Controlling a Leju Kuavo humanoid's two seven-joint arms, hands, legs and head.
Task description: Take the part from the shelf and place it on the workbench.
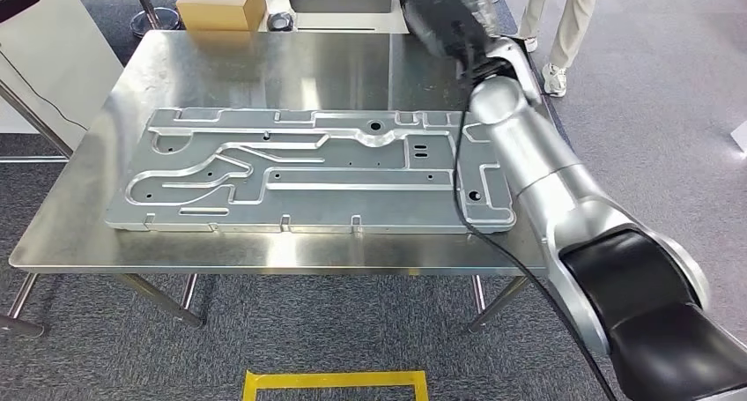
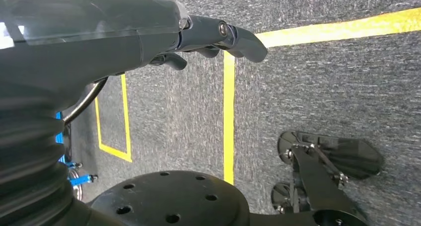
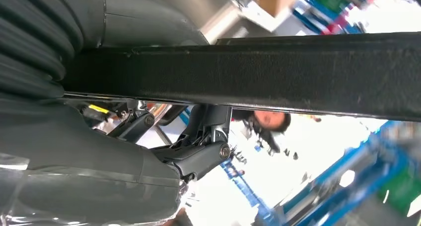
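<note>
The part [image 3: 298, 69] is a long flat black bar that crosses the right wrist view. My right hand [image 3: 164, 136] grips it, with the thick grey thumb on one side and the dark fingers [image 3: 198, 156] curled on the other. In the head view my right arm reaches up over the far right corner of the steel workbench [image 1: 264, 75], and the right hand [image 1: 440, 18] is a dark shape at the picture's top edge. My left hand [image 2: 208, 37] hangs over the grey carpet floor, its fingers loosely apart with nothing in them.
A large machined aluminium plate [image 1: 308, 167] covers most of the workbench. A cardboard box [image 1: 220, 4] stands beyond its far edge. A person's legs [image 1: 564, 22] are at the back right. Yellow tape [image 1: 335, 383] marks the floor in front of the bench.
</note>
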